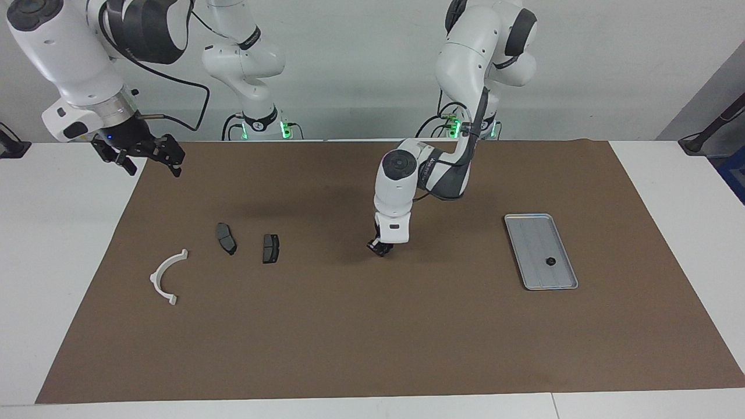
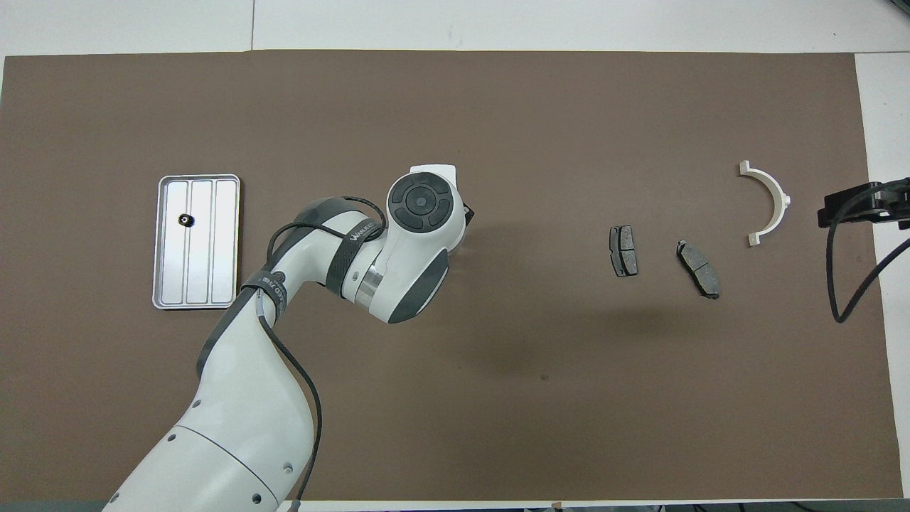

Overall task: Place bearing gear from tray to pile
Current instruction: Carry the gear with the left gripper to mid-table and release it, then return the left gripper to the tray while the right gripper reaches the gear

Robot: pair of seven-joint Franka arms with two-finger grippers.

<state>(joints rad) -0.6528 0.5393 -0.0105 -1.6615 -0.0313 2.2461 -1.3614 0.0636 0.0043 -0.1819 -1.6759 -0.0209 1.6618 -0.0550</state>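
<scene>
The silver ribbed tray (image 1: 538, 235) lies toward the left arm's end of the table, also in the overhead view (image 2: 224, 242). A small black bearing gear (image 1: 549, 261) sits in it (image 2: 184, 220). The pile lies toward the right arm's end: a white semicircular bracket (image 1: 157, 272) (image 2: 776, 190) and two dark brake pads (image 1: 226, 238) (image 1: 270, 248) (image 2: 623, 250) (image 2: 699, 269). My left gripper (image 1: 379, 248) hangs low over the mat's middle, between tray and pile, mostly hidden under its wrist from above (image 2: 466, 211). My right gripper (image 1: 146, 158) (image 2: 853, 206) is open and empty, raised over the mat's edge near the bracket.
A brown mat (image 1: 372, 337) covers most of the white table (image 1: 58, 244). The left arm's forearm (image 2: 270, 341) stretches over the part of the mat nearest the robots.
</scene>
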